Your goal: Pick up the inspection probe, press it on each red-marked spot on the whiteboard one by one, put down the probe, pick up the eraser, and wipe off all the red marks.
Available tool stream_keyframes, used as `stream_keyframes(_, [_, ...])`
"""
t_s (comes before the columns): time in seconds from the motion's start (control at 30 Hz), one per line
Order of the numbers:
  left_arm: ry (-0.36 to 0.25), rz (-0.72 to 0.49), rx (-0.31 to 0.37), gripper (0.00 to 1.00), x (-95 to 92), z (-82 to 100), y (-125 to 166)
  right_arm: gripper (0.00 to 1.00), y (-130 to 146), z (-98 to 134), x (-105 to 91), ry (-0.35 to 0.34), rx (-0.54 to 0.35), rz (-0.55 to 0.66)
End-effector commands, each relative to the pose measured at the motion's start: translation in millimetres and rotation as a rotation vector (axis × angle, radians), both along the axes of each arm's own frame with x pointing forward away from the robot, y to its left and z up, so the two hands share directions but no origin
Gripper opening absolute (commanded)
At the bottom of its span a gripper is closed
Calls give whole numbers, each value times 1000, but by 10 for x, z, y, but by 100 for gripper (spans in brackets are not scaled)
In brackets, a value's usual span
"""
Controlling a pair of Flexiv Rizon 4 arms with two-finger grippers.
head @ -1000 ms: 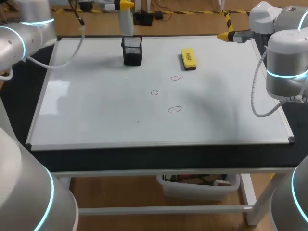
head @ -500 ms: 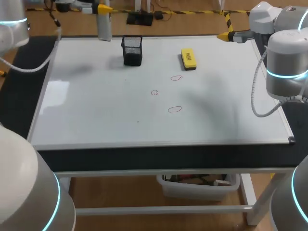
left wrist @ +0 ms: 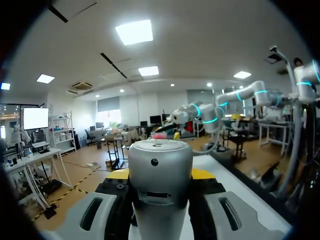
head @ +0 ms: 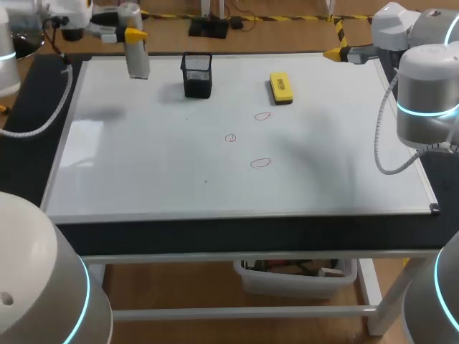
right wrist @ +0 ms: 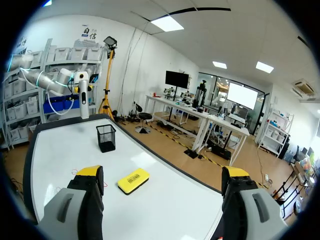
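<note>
The inspection probe (head: 137, 59), a silver cylinder, hangs upright over the whiteboard's far left part with my left gripper (head: 134, 34) shut on it. In the left wrist view the probe (left wrist: 160, 182) fills the gap between the yellow-tipped fingers (left wrist: 118, 174). Three small red rings (head: 262, 115) (head: 230, 138) (head: 260, 163) are drawn mid-board. The yellow eraser (head: 281, 87) lies at the far middle right. My right gripper (head: 336, 52) stands open above the board's far right part; from its wrist view (right wrist: 162, 172) the eraser (right wrist: 133, 180) lies ahead between its wide fingers.
A black mesh holder (head: 197, 75) stands on the whiteboard (head: 143, 179) right of the probe and left of the eraser; it also shows in the right wrist view (right wrist: 106, 137). The board's frame edges (head: 237, 213) run along all sides.
My left arm has carried the probe leftward, from above the mesh holder toward the board's far left corner. The right arm has stayed still.
</note>
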State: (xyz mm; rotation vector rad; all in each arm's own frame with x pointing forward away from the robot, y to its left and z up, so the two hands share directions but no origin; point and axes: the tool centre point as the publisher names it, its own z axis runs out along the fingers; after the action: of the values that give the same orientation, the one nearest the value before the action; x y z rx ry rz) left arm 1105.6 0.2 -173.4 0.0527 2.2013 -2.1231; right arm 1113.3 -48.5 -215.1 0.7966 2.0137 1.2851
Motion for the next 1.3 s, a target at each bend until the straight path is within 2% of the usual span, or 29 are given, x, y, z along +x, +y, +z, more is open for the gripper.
stream_keyframes(0.03, [-23,553,-55,0,-168,-26,111,100,-5,-4,3,-1,1,1])
stream_keyframes(0.3, [-15,589,-68,0,-180,-134,220,100,-5,-4,3,-1,1,1])
stream_keyframes(0.5, [-15,589,-68,0,-180,-134,220,100,-5,-4,3,-1,1,1])
stream_keyframes(0.53, [-15,589,-68,0,-180,-134,220,100,-41,2,45,-17,-59,28])
stream_keyframes(0.67, [-15,589,-68,0,-180,-134,220,100,-63,-25,204,-48,-434,278])
stream_keyframes(0.8, [-15,589,-68,0,-180,-134,220,100,-18,-101,305,-17,-637,554])
stream_keyframes(0.93, [-15,589,-68,0,-180,-134,220,100,92,-218,326,-5,-893,874])
stream_keyframes(1.13, [-15,589,-68,0,-180,-134,220,100,258,-345,339,-31,-1146,1216])
stream_keyframes(1.3, [-15,589,-68,0,-180,-134,220,100,364,-398,384,-105,-1314,1377])
